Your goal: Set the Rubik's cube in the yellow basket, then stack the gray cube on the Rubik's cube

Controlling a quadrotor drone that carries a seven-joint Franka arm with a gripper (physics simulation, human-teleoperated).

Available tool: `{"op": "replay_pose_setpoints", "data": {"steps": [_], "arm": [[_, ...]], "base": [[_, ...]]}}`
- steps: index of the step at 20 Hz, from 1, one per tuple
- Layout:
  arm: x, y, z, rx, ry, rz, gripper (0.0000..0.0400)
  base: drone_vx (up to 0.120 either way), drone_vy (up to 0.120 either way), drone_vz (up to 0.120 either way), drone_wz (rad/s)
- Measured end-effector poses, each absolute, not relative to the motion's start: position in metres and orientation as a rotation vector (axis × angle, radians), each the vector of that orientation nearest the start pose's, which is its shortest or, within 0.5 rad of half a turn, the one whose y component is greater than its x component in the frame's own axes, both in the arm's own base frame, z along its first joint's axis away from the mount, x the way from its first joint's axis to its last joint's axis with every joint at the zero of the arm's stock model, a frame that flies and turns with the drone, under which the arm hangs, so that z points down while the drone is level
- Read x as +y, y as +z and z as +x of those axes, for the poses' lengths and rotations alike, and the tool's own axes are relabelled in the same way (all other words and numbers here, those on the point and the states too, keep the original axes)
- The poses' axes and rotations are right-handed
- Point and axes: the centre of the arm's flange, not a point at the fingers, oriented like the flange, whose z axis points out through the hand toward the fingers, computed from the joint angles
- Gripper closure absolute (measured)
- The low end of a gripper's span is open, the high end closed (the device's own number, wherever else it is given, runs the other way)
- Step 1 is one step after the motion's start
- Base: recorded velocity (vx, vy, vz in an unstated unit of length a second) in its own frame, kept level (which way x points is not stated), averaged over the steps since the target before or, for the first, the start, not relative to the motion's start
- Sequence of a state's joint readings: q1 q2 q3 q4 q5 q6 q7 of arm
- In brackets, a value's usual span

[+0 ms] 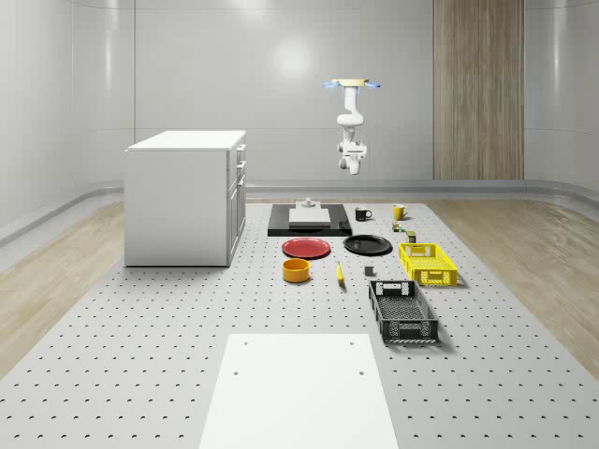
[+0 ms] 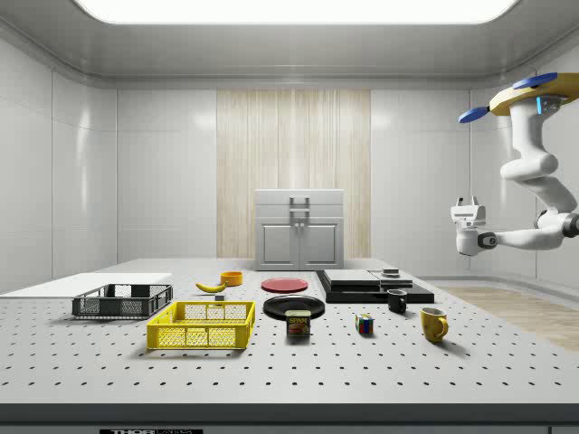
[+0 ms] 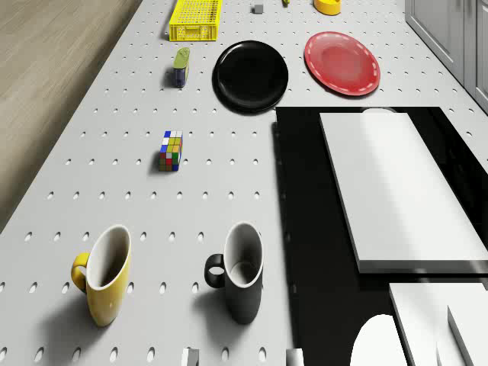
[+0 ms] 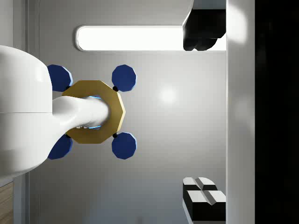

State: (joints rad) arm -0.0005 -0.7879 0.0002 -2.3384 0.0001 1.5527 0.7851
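Note:
The Rubik's cube [image 3: 171, 150] [image 2: 365, 325] lies on the perforated table between the mugs and a tin can. The yellow basket [image 1: 429, 263] [image 2: 201, 325] [image 3: 196, 19] stands further along the same side of the table. The small gray cube [image 1: 370, 271] [image 3: 258, 8] sits on the table beside it. The drone [image 1: 351, 85] [image 2: 534, 95] hovers high above the table's far end, near the black tray. My gripper [image 2: 465, 204] [image 4: 204, 114] hangs in the air well above the table, turned up toward the drone [image 4: 93, 112], open and holding nothing.
A yellow mug [image 3: 103, 274] and a black mug [image 3: 240, 273] stand below the drone. Also on the table are a black tray [image 3: 305, 229] with white slabs, a tin can [image 3: 181, 66], black and red plates, an orange bowl, a banana, a black basket [image 1: 402, 311] and a white cabinet [image 1: 182, 196].

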Motion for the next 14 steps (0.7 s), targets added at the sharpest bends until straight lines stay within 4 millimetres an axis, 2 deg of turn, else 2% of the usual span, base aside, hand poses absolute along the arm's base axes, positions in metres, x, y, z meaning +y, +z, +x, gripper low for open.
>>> {"op": "replay_pose_setpoints", "data": {"steps": [1,8,14], "arm": [[0.000,0.606,0.303,1.202,-0.004,-2.901,0.0000],[0.000,0.654,0.302,1.201,-0.012,-2.899,0.0000],[0.000,0.679,0.304,1.200,-0.019,-2.898,0.0000]], "base": [[0.040,0.040,0.000,0.000],[0.120,0.120,0.000,0.000],[0.120,0.120,0.000,0.000]]}}
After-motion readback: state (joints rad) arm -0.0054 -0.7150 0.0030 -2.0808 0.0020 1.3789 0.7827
